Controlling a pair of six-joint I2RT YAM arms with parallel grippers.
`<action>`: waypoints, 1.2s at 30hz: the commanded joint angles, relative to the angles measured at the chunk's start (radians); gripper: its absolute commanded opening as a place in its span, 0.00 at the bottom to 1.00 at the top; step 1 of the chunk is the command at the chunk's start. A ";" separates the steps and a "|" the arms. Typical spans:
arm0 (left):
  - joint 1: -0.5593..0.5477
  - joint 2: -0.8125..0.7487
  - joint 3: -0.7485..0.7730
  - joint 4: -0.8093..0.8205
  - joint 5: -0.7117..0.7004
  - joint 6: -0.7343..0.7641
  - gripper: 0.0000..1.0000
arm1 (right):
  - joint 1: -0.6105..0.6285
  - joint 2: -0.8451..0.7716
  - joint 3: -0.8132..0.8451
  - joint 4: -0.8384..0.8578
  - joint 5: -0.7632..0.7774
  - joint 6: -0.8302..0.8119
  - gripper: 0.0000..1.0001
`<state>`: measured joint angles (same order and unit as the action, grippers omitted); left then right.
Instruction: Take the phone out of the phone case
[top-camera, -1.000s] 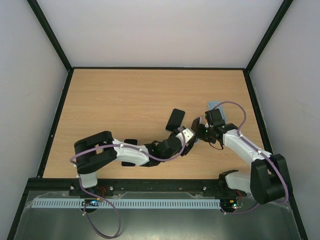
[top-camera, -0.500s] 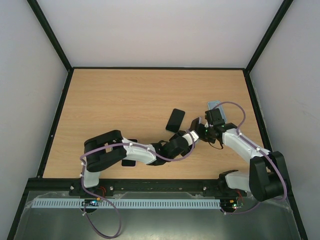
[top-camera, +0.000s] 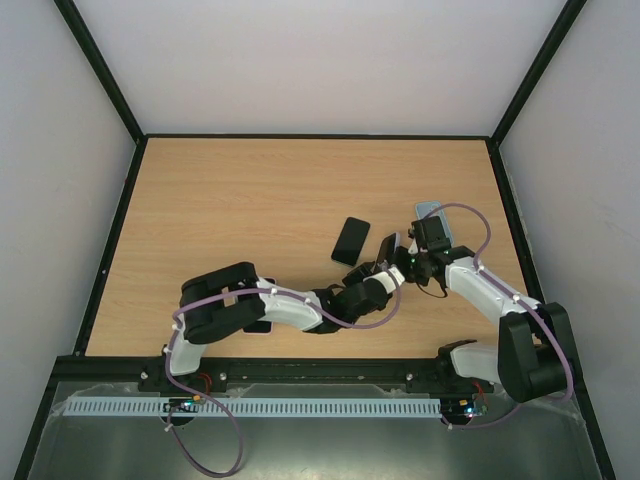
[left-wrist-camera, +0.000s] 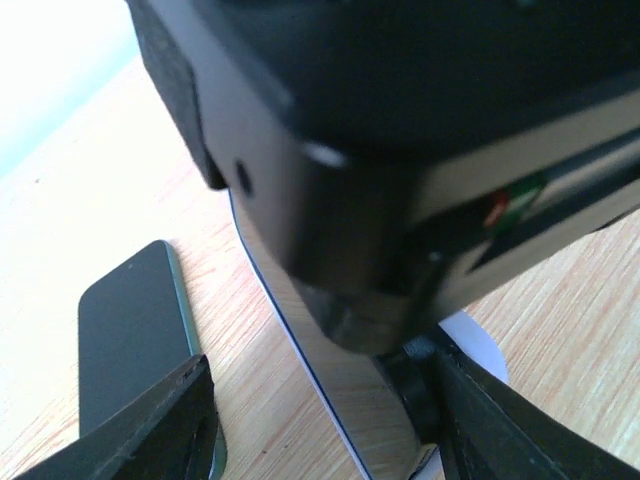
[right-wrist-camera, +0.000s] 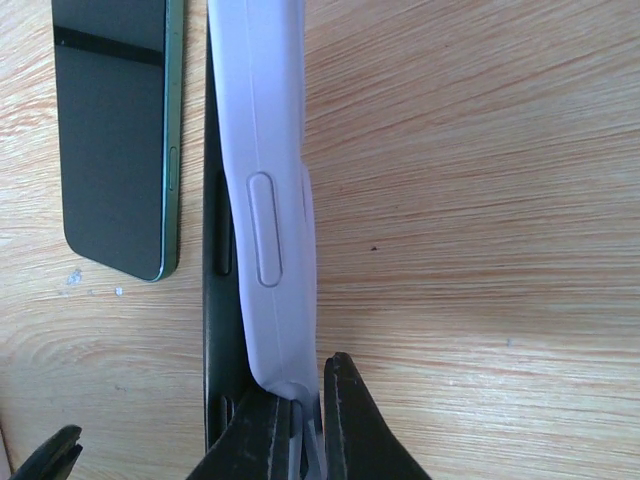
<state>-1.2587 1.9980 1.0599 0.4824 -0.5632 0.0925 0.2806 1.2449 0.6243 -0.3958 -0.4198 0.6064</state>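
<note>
A lavender phone case (right-wrist-camera: 265, 150) is held on edge above the wooden table, with the black phone (right-wrist-camera: 215, 250) partly out of it alongside. My right gripper (right-wrist-camera: 305, 385) is shut on the case's lower edge. In the top view the case (top-camera: 388, 247) sits between my right gripper (top-camera: 402, 262) and my left gripper (top-camera: 375, 273). My left gripper (left-wrist-camera: 325, 400) is open. Its jaws stand wide on either side of the phone's glossy face (left-wrist-camera: 320, 340) and the pale case (left-wrist-camera: 478, 345), with a gap on the left side.
A second dark green phone (top-camera: 351, 240) lies flat just left of the held case; it also shows in the right wrist view (right-wrist-camera: 115, 120) and the left wrist view (left-wrist-camera: 130, 340). A pale blue flat item (top-camera: 430, 212) lies behind the right gripper. A dark item (top-camera: 260, 326) lies under the left arm.
My left arm has swung right and forward, bringing its open gripper down around the phone. My right gripper has kept its hold on the case, almost in place.
</note>
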 joint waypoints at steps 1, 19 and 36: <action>-0.007 0.038 0.022 -0.042 -0.112 0.051 0.57 | 0.005 -0.027 0.004 0.032 -0.092 0.000 0.02; -0.005 -0.021 -0.067 0.057 -0.123 0.033 0.09 | 0.005 -0.104 -0.015 0.049 -0.119 -0.039 0.02; 0.047 -0.262 -0.117 0.033 -0.009 -0.253 0.02 | 0.025 -0.174 0.004 0.018 0.143 -0.180 0.02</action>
<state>-1.2419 1.8393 0.9485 0.5091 -0.5446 -0.0467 0.3069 1.0946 0.6102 -0.3523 -0.4812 0.5350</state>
